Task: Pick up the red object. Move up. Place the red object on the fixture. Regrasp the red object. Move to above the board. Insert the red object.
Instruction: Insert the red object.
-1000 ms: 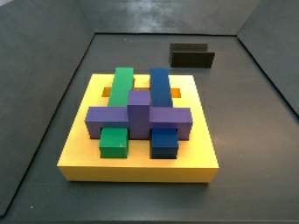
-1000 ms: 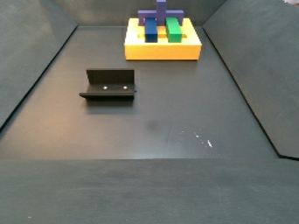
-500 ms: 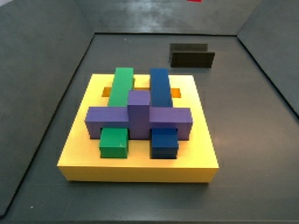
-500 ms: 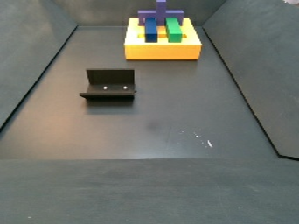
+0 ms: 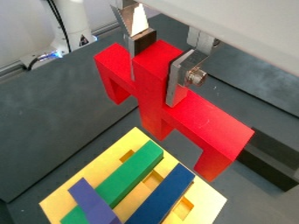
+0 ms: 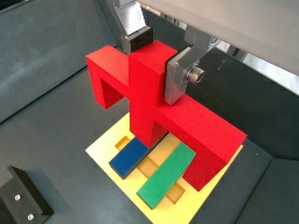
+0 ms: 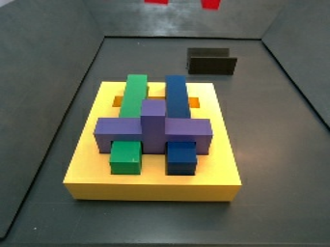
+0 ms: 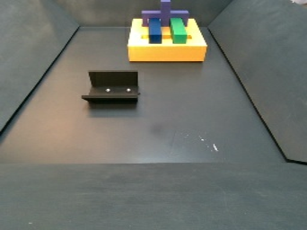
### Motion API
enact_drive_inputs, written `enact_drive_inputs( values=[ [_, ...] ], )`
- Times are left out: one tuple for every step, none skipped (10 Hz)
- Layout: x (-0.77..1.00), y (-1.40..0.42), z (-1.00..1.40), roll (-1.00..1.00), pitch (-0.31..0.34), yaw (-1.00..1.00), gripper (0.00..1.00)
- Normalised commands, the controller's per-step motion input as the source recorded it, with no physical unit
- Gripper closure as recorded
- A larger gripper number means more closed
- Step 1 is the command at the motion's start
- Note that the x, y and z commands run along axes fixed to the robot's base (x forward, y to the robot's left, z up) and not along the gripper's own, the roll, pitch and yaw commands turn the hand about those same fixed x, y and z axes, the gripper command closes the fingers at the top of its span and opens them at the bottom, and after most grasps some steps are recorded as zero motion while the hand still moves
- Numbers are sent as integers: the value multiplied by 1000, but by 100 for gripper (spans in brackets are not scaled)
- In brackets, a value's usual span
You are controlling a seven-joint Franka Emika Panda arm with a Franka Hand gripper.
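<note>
My gripper (image 5: 160, 63) is shut on the upright middle bar of the red object (image 5: 176, 114), a red piece with legs pointing down. It hangs in the air above the yellow board (image 5: 117, 154). Both wrist views show this grasp; the gripper (image 6: 158, 59), the red object (image 6: 152, 105) and the board (image 6: 105, 145) appear there too. In a side view only two red leg ends (image 7: 156, 3) show at the top edge, far above the board (image 7: 154, 188). The gripper is out of the side view that shows the board (image 8: 168, 54) at the far end.
The board carries a green bar (image 7: 134, 92), a blue bar (image 7: 176, 92) and a purple cross piece (image 7: 154, 125). The fixture (image 7: 213, 63) stands on the dark floor beyond the board, also seen mid-floor (image 8: 111, 87) and in both wrist views (image 6: 24, 197) (image 5: 274, 162). Dark walls ring the floor.
The red object's leg ends have come down into the top edge of a side view, growing from nothing to two red patches. Board and fixture have not moved.
</note>
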Motion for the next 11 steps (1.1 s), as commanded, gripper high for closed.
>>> enact_drive_inputs(
  values=[
    [0,291,-1000,0,-74,0,100],
    [171,386,-974,-16,-10,31,100],
    [166,146,-749,-90,-19,14,100],
    [69,46,-600,-254,-136,0,100],
    [0,0,-346,-346,-210,0,100],
    [0,0,-200,-419,-230,0,100],
    [-106,-9,-149,-439,-219,0,100],
    [-40,-6,-109,-434,-251,0,100],
    [0,0,-317,-319,-261,0,100],
    [-246,-17,-531,-154,-229,103,100],
    [-306,-146,-449,161,-107,117,100]
  ],
)
